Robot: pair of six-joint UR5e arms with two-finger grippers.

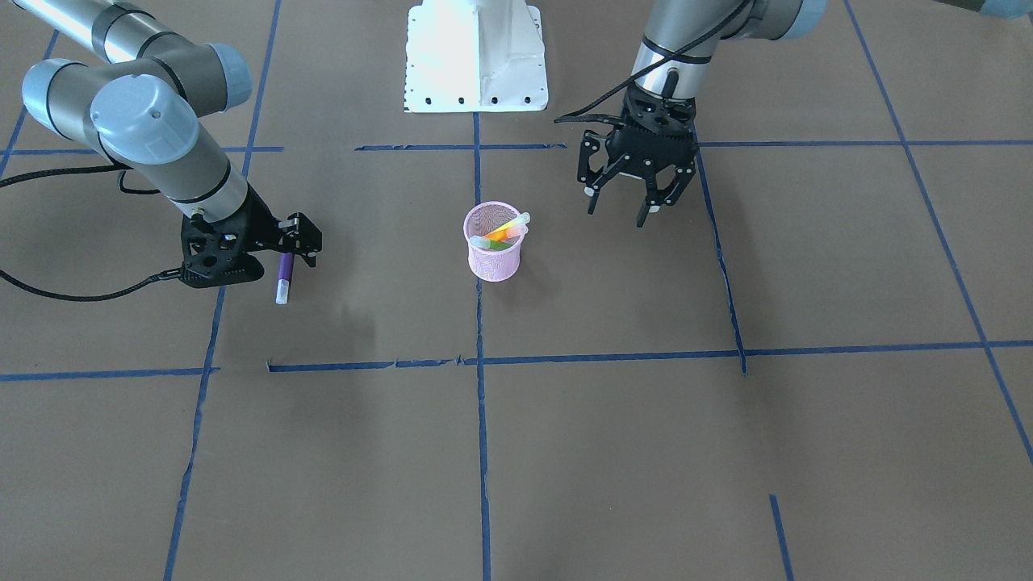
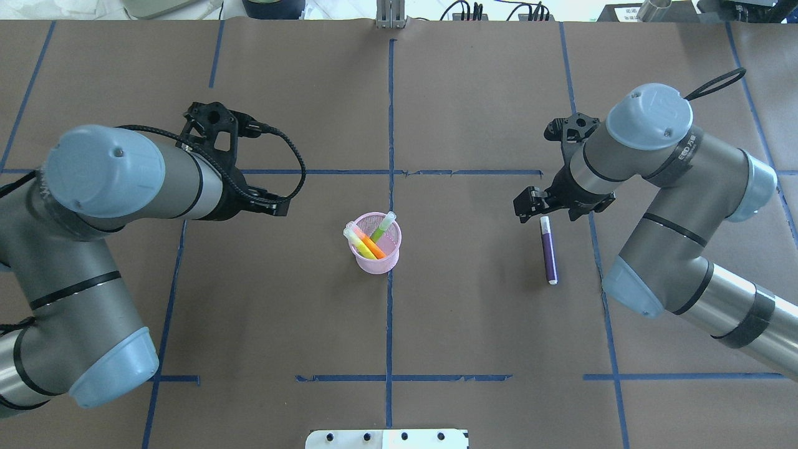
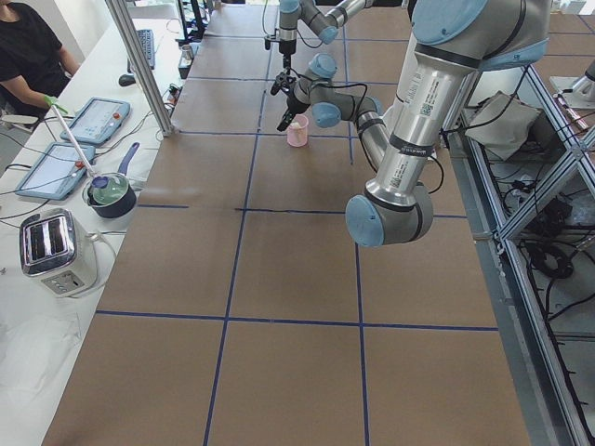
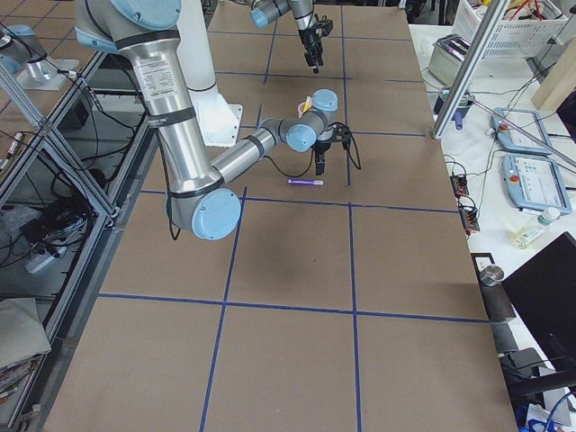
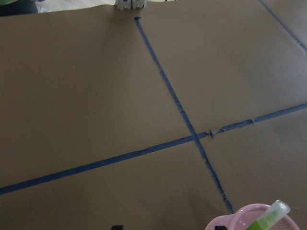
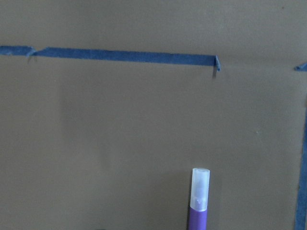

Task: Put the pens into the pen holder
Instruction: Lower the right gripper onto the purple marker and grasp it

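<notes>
The pink mesh pen holder (image 2: 376, 249) stands upright at the table's middle, also seen in the front view (image 1: 493, 258). The orange pen (image 2: 373, 247) and the green pen (image 2: 381, 229) lean inside it, pale caps up. The purple pen (image 2: 548, 251) lies flat on the table on my right side, pale cap away from me; it also shows in the front view (image 1: 285, 274) and the right wrist view (image 6: 199, 206). My right gripper (image 2: 530, 209) hovers just above it, looks open, and holds nothing. My left gripper (image 1: 621, 203) is open and empty, raised to the left of the holder.
The white robot base (image 1: 476, 56) sits at the table's near edge. Blue tape lines (image 1: 613, 355) cross the brown table cover. A side bench with a toaster (image 3: 54, 249), a pot and tablets runs along the far edge, with a person seated there.
</notes>
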